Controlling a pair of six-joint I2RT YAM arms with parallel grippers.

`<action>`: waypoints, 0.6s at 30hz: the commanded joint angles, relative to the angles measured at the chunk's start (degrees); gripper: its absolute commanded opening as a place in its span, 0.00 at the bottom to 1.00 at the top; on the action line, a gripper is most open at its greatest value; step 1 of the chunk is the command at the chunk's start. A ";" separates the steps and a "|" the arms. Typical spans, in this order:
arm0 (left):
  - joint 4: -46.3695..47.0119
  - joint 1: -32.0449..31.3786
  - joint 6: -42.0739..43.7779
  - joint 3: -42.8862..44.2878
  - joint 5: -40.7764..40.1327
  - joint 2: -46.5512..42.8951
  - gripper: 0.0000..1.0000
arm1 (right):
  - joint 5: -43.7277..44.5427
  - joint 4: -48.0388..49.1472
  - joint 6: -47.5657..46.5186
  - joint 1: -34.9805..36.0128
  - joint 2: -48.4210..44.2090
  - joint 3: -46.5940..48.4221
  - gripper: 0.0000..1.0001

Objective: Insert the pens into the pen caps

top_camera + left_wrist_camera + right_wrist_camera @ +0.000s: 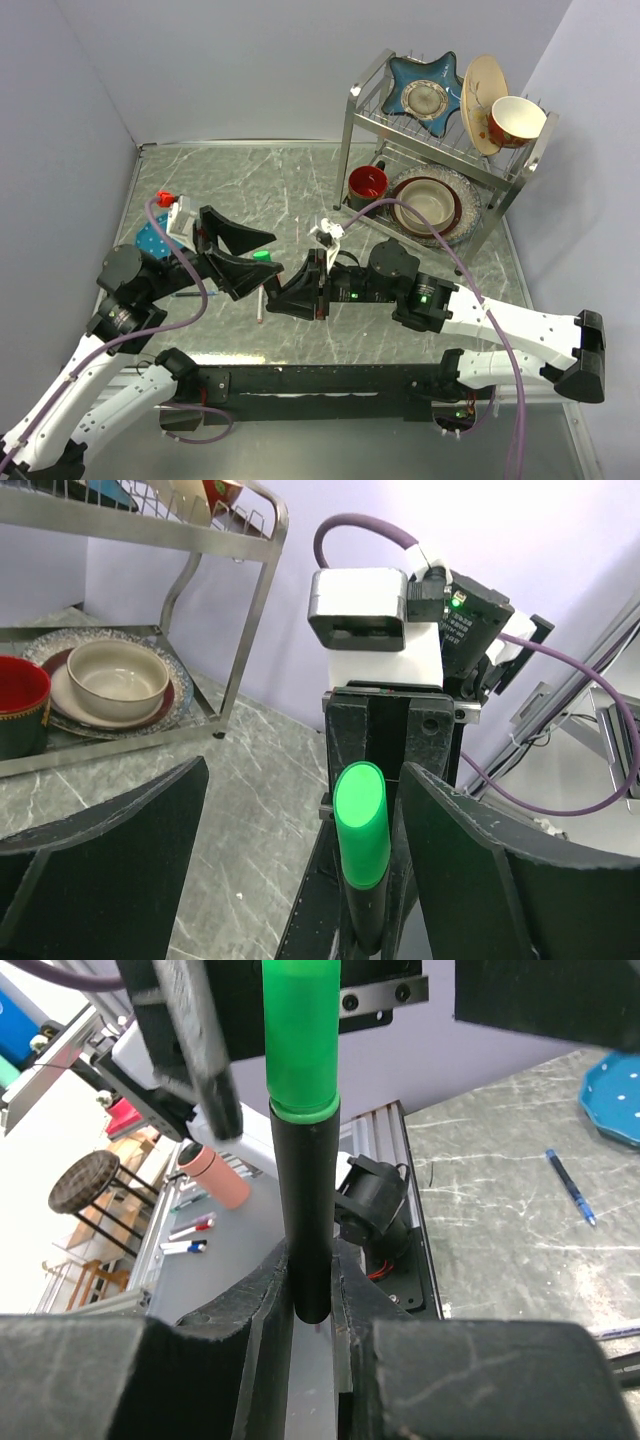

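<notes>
My right gripper [288, 288] [312, 1280] is shut on the black body of a stubby marker [305, 1220]. The marker carries a green cap [300, 1040] [262, 256] [360, 810] on its end and points toward the left gripper. My left gripper [272, 253] [305, 780] is open. Its jaws stand on either side of the green cap without touching it, and the cap sits nearer the right jaw. A thin white pen [262, 302] lies on the table under the grippers. A thin blue pen [570, 1186] lies further left. A small orange-red fitting [165, 196] sits on the left wrist camera.
A blue octagonal dish [152, 242] [612, 1098] lies under the left arm. A steel dish rack [440, 150] [240, 600] at the back right holds bowls, plates and a red mug [367, 184]. The two arms meet at mid-table.
</notes>
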 commanded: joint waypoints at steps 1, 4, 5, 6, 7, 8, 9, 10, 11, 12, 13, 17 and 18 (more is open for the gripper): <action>0.81 -0.08 1.02 2.83 -0.97 -0.15 0.82 | -1.54 1.54 -1.26 -0.10 -2.01 -0.23 0.00; 1.43 -0.17 0.41 2.91 -0.89 -0.50 0.83 | -0.67 0.40 -1.44 -0.01 -1.83 0.04 0.00; 1.43 -0.08 0.32 2.91 -0.80 -0.59 0.83 | -0.58 0.14 -1.44 -0.10 -1.83 0.04 0.00; 1.43 -0.17 0.32 2.74 -0.71 -0.59 0.81 | -0.57 0.22 -1.35 -0.10 -1.92 -0.05 0.00; 1.34 -0.08 0.32 2.65 -0.71 -0.68 0.81 | -0.57 0.31 -1.26 -0.01 -1.83 -0.14 0.00; 1.34 -0.17 0.23 2.56 -0.71 -0.77 0.80 | -0.66 0.57 -1.17 -0.01 -2.01 -0.22 0.00; 1.25 -0.08 0.05 2.39 -0.80 -0.94 0.77 | -0.66 0.58 -1.17 -0.10 -2.01 -0.23 0.00; 1.43 -0.08 -0.03 2.30 -0.80 -1.12 0.76 | -0.66 0.49 -1.08 -0.10 -2.10 -0.23 0.00; 1.43 -0.08 -0.03 2.21 -0.89 -1.29 0.75 | -0.66 0.40 -1.17 -0.01 -1.92 -0.05 0.00; 1.43 -0.08 -0.30 1.95 -0.71 -1.38 0.75 | -0.66 0.31 -1.17 -0.01 -1.83 0.04 0.00; 1.69 -0.08 -0.39 1.86 -0.54 -1.56 0.75 | -0.58 0.31 -1.00 -0.01 -1.66 0.13 0.00; 2.92 -0.08 -1.00 0.89 0.78 -2.08 0.58 | -0.40 0.40 -0.82 -0.01 -1.66 0.91 0.00; 3.27 -0.08 -1.78 0.28 0.96 -2.17 0.38 | -0.14 0.40 -0.82 -0.10 -1.75 1.09 0.00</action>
